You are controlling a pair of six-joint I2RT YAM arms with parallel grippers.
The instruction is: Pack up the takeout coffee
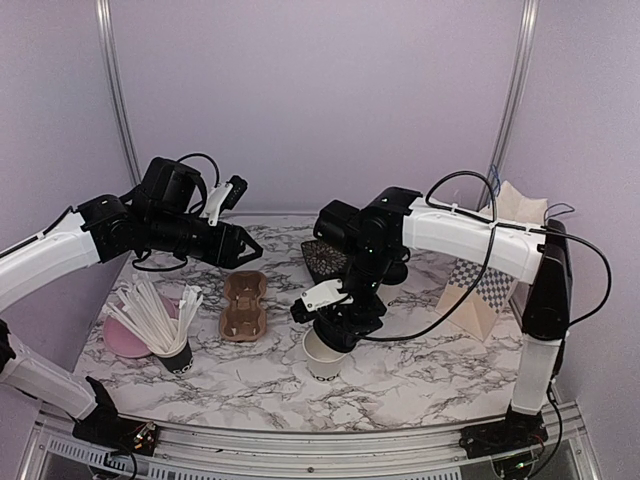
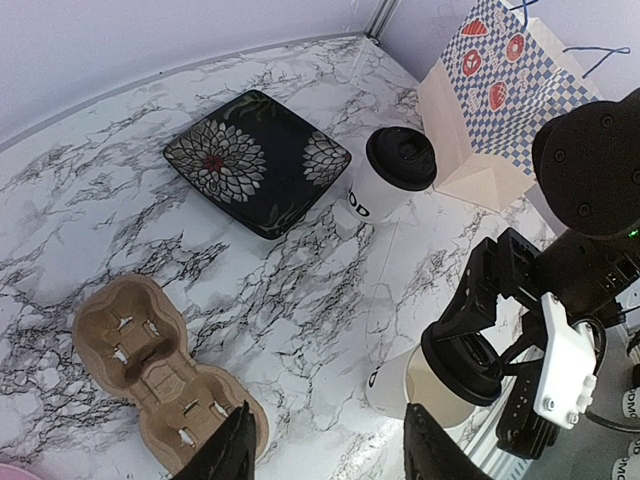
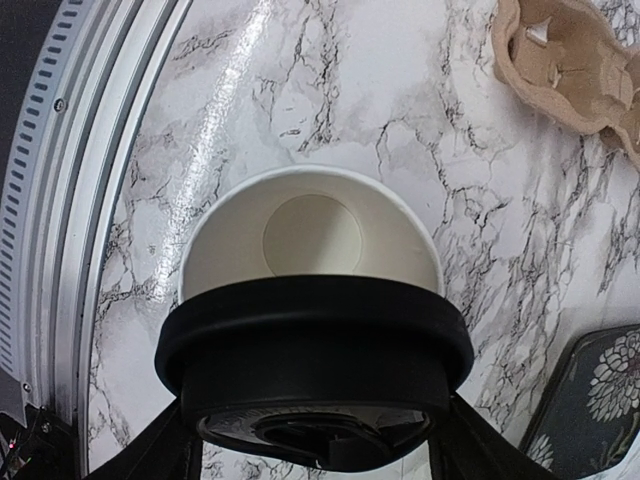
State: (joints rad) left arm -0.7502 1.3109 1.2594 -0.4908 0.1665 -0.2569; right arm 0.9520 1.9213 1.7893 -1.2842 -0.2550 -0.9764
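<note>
R gripper [image 3: 312, 432] is clenched on a black lid [image 3: 315, 345], one finger on each side of its rim. The lid hangs over the right side of the open cup [image 3: 310, 232] and hides that part of the rim. Can't tell if lid and cup touch. The left part of the mouth is uncovered and I see the inside bottom, nothing in it.

Open cup stands upright on the table [image 1: 420, 390] near the front edge, to the right of the cardboard tray [image 1: 243, 305] and apart from it. Dark lettering shows low on its side in the L wrist view.

Lidded cup [image 2: 385, 190] is farther back and upright w/ its black lid on and dark letters on the side. It sits just beside a corner of the dark flowered plate [image 2: 255, 160], btwn the plate and the checked paper bag [image 2: 500, 110]. Can't tell if it touches the plate.

L gripper [image 2: 335, 455] is released, fingers apart w/ nothing btwn them. It hangs in the air over the back-left part of the table, above the far end of the tray.

Tray lies flat, both pockets w/o a cup. Black cup of sticks [image 1: 178, 357] stands front-left, right next to a pink plate [image 1: 125, 338].
</note>
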